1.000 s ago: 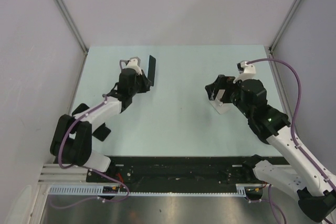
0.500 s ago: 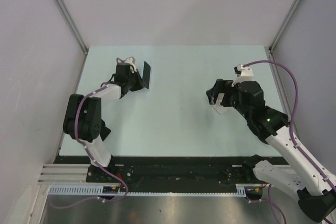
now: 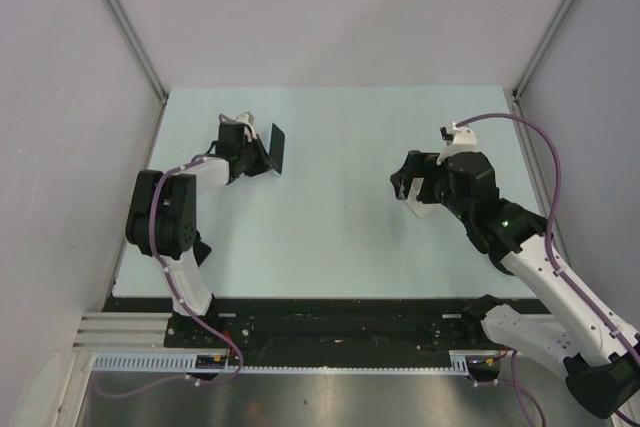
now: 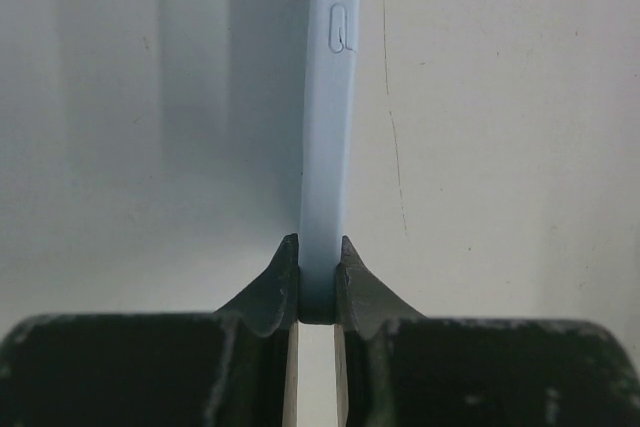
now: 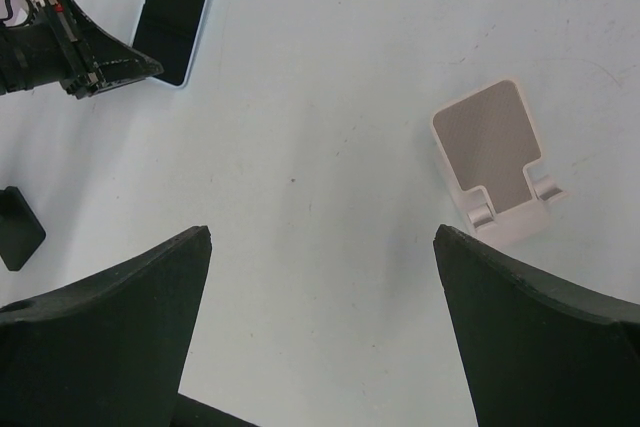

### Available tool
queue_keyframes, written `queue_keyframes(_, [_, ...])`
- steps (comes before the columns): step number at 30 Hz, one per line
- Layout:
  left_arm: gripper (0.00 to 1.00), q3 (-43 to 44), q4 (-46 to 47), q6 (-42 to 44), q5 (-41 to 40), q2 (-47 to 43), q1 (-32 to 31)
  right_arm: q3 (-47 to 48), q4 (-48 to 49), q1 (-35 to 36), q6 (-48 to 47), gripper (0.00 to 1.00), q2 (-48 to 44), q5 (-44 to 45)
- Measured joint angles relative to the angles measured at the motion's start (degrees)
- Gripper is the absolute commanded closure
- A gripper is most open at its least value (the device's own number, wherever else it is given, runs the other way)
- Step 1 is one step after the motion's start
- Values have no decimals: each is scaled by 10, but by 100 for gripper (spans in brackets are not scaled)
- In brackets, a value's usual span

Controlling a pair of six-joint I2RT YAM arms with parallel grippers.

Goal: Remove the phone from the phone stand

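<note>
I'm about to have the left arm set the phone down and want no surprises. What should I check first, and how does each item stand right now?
1. Phone off the stand: ok. The stand is empty and the phone is far to its left.
2. Left gripper grip: ok. It is shut on the phone's thin edge at one end.
3. Phone flat for a set-down: not ok. In the overhead view it looks tilted up on edge.
4. Gap between the phone and the table: cannot tell.
5. Right gripper out of the way: ok. It is open, holds nothing and is near the stand.
</note>
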Motion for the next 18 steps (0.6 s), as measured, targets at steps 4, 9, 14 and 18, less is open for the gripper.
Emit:
queue_keyframes(4, [75,0,1,-2,0,0,0,0,0,-2,0,0,0,0])
queue_keyframes(9, [67,0,5,-3,1,5,4,0,0,-3,0,0,0,0])
queue_keyframes(14, [63,0,5,-3,4,10,14,0,0,-4,0,0,0,-2])
queue_keyframes(18, [59,1,3,-3,5,12,22,0,-1,-5,0,0,-3,-3])
